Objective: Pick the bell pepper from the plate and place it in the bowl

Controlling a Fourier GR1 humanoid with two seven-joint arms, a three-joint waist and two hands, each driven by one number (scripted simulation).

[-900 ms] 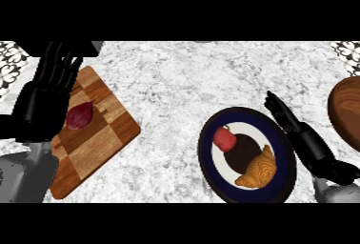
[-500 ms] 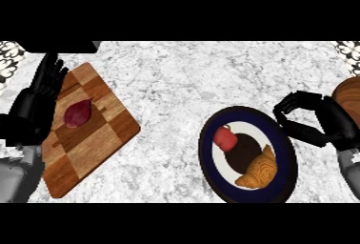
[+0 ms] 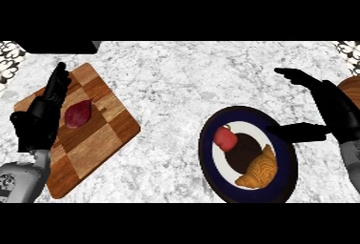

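Over at the far left, my left hand (image 3: 41,114) rests above the near-left edge of the wooden cutting board (image 3: 98,138), fingers straight and pointing up toward the back of the counter, holding nothing. On the board, just beside those fingers, lies a dark red, pointed lump of food (image 3: 78,113); I cannot tell exactly what it is. The board itself sits tilted on the speckled white stone counter (image 3: 183,76), its checkered light and dark blocks running right out to the edges. Moving right across bare stone, I come to the dark blue plate (image 3: 209,157) with its white ring around a dark brown centre. The red bell pepper (image 3: 225,137) sits on the plate's upper left part, beside the plate's dark brown centre just to its right, and a golden croissant (image 3: 259,167) lies at the lower right of the plate, at the edge of that brown centre. Further right, my right hand (image 3: 330,112) hangs above the counter with fingers spread and released: the thumb reaches over the plate's right rim, while a finger points left, higher up, well apart from the pepper. I grasp nothing with it. At the right edge, partly hidden behind my right hand, a brown wooden bowl (image 3: 352,90) shows only a slice of its rim.
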